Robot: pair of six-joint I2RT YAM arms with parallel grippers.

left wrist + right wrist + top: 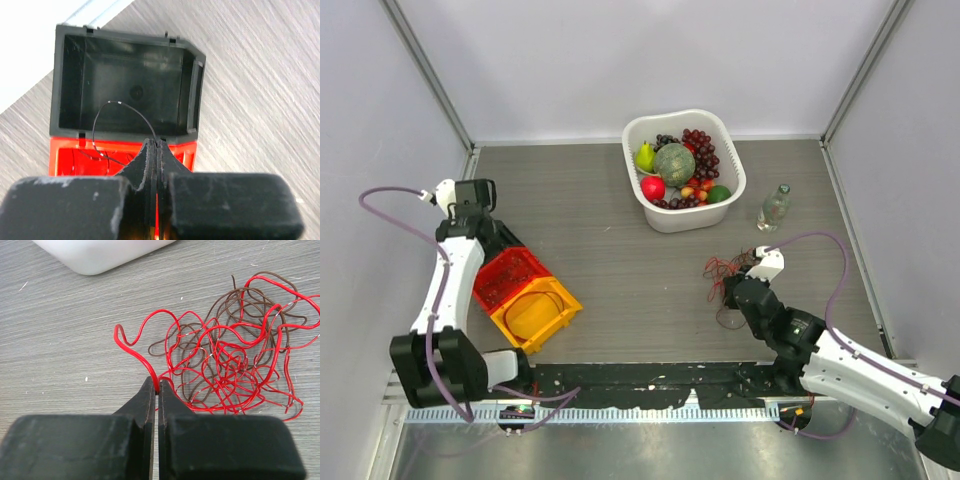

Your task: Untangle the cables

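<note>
From above, a grey wood-grain table (610, 250) sits boxed in by plain white walls (620, 50) with metal posts at the corners. A white basket (732, 160) of fruit stands at the far side, a clear bottle (774, 207) just to its right. The cables (728, 268) lie in a loose red-and-brown bundle in front of the basket. A red bin (510, 275) and a yellow bin (535, 310) sit at the left.

Left wrist: the left gripper (156, 145) is pressed fully together on a thin black cable (117, 104) – it arcs over a black bin (125, 85) and drops into the red bin.

Right wrist: the right gripper (156, 386) is closed tight, pinching one red cable (135, 352) at the bundle's near-left edge – the tangle rests on the table.
</note>
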